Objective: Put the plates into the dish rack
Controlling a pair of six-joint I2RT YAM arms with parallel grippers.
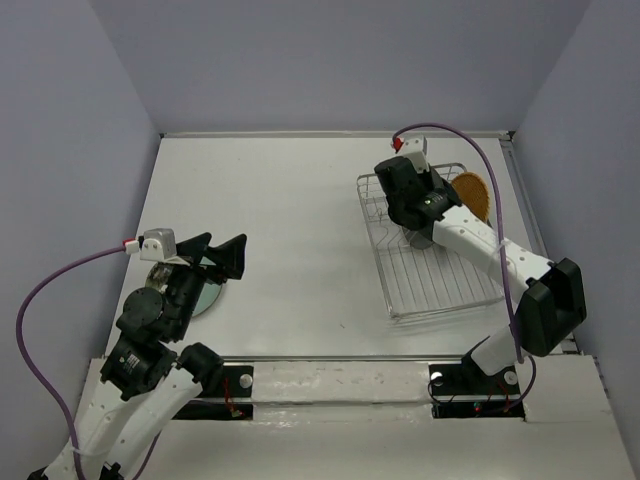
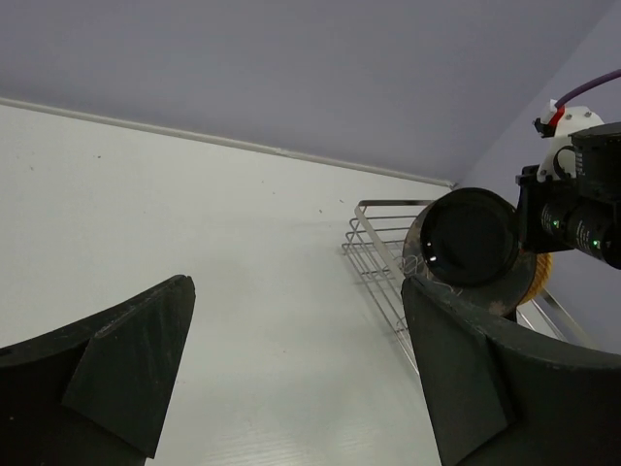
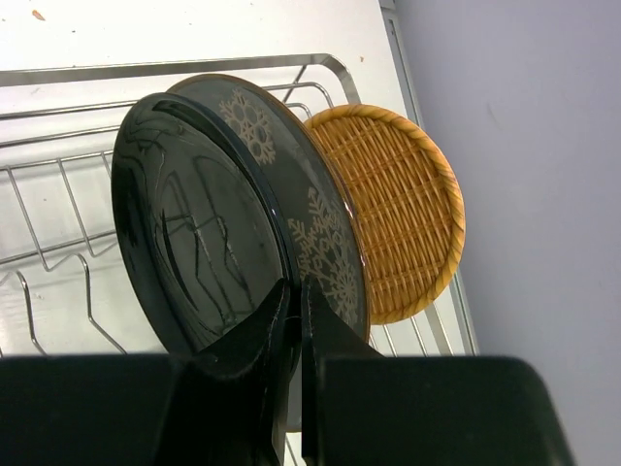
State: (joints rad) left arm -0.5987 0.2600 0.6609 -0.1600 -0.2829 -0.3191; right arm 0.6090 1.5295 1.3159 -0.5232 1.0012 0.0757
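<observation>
— Where is the small black plate?

— The small black plate [image 3: 194,243] stands on edge in the dish rack [image 3: 58,184], filling the left-centre of the right wrist view. Its lower rim is pinched between the fingers of the right gripper [image 3: 294,306], whose jaws are closed down to the thickness of that rim.

— And behind it?

— Just behind it, nearly face to face, the large grey plate [image 3: 325,252] also stands upright (pale snowflake-like marks show on its face). Behind that, towards the right of the frame, is the orange woven plate [image 3: 393,209]. I cannot tell whether the black and grey plates touch.

— And the rack itself?

— In the top view the dish rack sits at centre right of the white table [image 1: 300,200], turned slightly. The orange woven plate is at its upper right end, and the right arm reaches over it from the lower right.

— The other arm?

— The left gripper [image 1: 220,252] is at the lower left of the top view, spread wide and holding nothing. In its own camera the two dark fingers [image 2: 126,379] stand far apart at the bottom corners, with the dish rack and the small black plate in the upper right. A pale green plate [image 1: 207,298] lies flat on the table, partly under that arm.
</observation>
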